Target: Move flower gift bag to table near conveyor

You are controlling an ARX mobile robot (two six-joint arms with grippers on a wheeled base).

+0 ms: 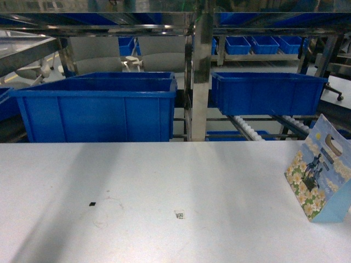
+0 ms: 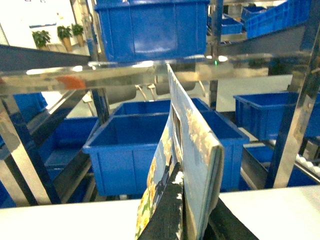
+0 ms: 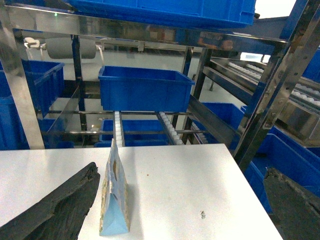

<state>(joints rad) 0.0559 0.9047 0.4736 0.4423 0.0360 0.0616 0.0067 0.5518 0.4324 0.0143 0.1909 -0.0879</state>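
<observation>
A flower gift bag (image 2: 192, 135), blue with yellow-white flowers, stands upright in my left gripper (image 2: 197, 195), which is shut on its middle just above the white table (image 2: 65, 220). Another flower gift bag (image 1: 321, 175) stands on the table (image 1: 164, 175) at the far right edge of the head view. In the right wrist view that bag (image 3: 114, 200) stands free on the table (image 3: 185, 185), just right of the left finger (image 3: 60, 210). My right gripper (image 3: 181, 175) is open and holds nothing. The conveyor (image 1: 247, 129) with white rollers runs behind the table. Neither gripper shows in the head view.
Large blue bins (image 1: 98, 109) (image 1: 269, 93) sit on the steel rack right behind the table's far edge, split by a shiny upright post (image 1: 200, 82). A code sticker (image 1: 179, 214) and a black speck (image 1: 92, 204) lie on the tabletop. The table's right edge drops to more blue bins (image 3: 290, 155).
</observation>
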